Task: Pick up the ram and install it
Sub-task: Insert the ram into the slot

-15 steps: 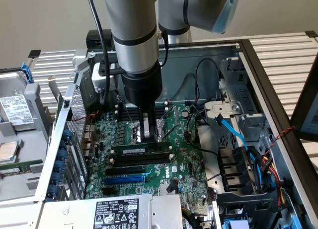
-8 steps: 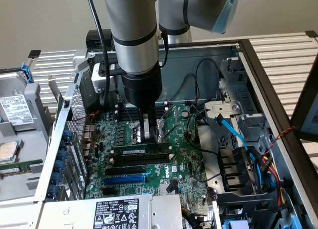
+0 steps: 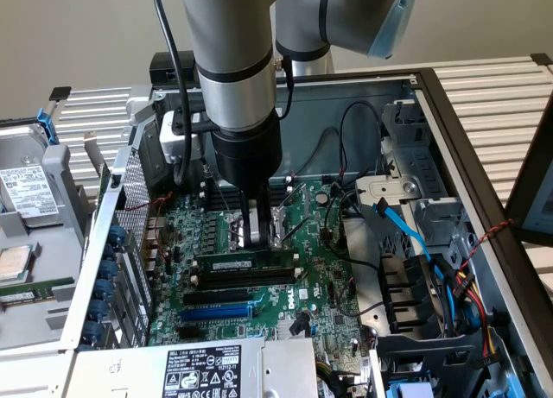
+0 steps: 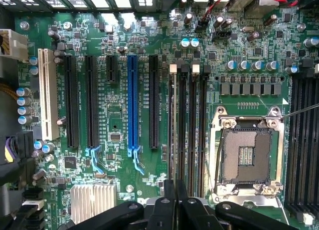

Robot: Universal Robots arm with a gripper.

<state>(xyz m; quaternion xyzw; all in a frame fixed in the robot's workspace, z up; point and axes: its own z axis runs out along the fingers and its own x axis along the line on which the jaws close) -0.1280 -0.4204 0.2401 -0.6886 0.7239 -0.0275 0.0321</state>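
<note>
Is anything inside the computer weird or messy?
The processor socket is empty, its contacts bare. The socket's open latch lever lies across the black slots beside it. The ram looks seated straight.

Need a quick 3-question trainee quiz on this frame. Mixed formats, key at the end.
1. True or false: the ram stands on edge on the motherboard.
2. The gripper is: A) down close above the ram; B) raised far above the board; C) off to one side of the board.
3. Fill in: among the long black slots, one slot is coloured ____.
Key: 1 true; 2 A; 3 blue.
</note>
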